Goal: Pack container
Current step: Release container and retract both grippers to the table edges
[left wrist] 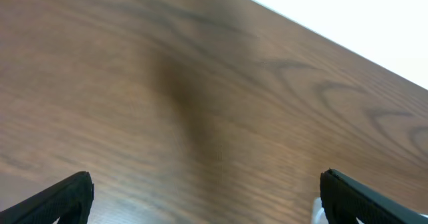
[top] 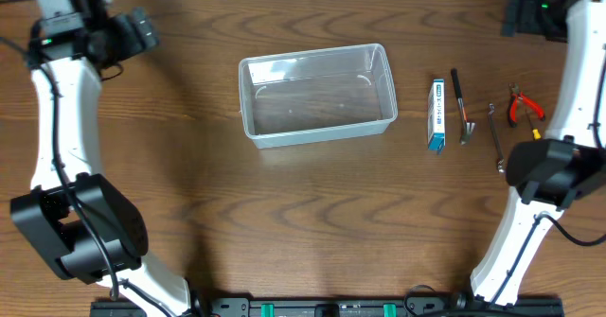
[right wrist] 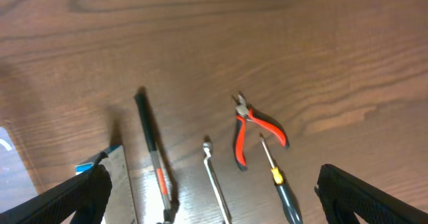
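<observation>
Overhead, arms bent at table (top: 303, 222) sides, left pincer (left wrist: 207, 207) apart, right pincer (right wrist: 214, 200) apart above pliers (right wrist: 257, 132)

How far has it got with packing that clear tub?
Nothing looks packed yet: the container is empty. Nothing is in hand either; the left hand and right hand are both open. Left to do: everything, including the blue-and-white box, red pliers and screwdriver lying beside it.

Blue/wht box (top: 436, 115) on wood table (top: 284, 222), blk tool (top: 461, 104) beside it, thin wrench (top: 496, 137), red pliers (top: 523, 105), screwdriver (right wrist: 275, 177).
</observation>
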